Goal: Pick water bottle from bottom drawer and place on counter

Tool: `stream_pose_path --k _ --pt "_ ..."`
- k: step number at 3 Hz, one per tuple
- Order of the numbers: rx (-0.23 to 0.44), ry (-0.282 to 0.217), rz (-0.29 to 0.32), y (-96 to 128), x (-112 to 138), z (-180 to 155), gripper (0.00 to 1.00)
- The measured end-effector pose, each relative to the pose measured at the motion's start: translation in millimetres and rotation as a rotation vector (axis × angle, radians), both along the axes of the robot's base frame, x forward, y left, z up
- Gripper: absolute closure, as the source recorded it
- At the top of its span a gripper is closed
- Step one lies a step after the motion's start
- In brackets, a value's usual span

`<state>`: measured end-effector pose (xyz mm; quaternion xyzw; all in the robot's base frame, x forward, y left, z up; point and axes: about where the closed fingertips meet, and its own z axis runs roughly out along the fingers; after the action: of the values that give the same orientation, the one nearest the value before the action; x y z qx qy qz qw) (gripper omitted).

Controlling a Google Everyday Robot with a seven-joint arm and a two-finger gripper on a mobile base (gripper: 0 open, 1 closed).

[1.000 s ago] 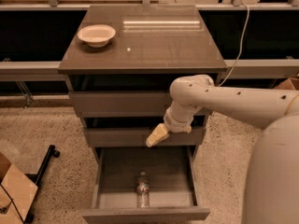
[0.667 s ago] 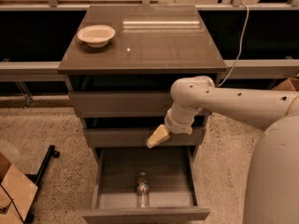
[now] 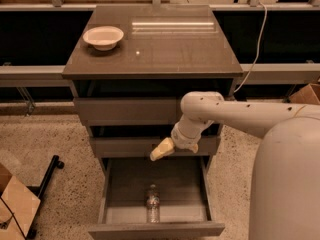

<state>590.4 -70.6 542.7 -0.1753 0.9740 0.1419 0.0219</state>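
The bottom drawer [image 3: 120,184] is pulled open below the two upper drawers. The water bottle [image 3: 152,202], small and clear with a label band, lies on the drawer floor near its front, cap pointing to the back. My gripper [image 3: 161,150] hangs in front of the middle drawer, above the open drawer and a little right of the bottle, well clear of it. Nothing is in the gripper. The counter [image 3: 170,44] is the glossy top slab of the cabinet.
A white bowl [image 3: 103,36] sits at the counter's back left. A cardboard box [image 3: 17,204] and a black stand leg [image 3: 45,179] are on the floor to the left. Another box [image 3: 306,93] is at the right. My white arm [image 3: 250,116] reaches in from the right.
The gripper and wrist have shifted slightly, hardly at all. The bottle and drawer have not moved.
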Motion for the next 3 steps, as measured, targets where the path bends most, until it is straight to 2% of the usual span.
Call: stream_pose_path --k 1,2,3 --pt "-0.011 0.046 -0.063 16.7 5.6 -41.4 0.0" --pt "-0.041 0.118 -0.144 31.9 7.4 -87.1 0.0" --pt "-0.081 0.201 -0.225 35.0 7.0 -138.2 0.0"
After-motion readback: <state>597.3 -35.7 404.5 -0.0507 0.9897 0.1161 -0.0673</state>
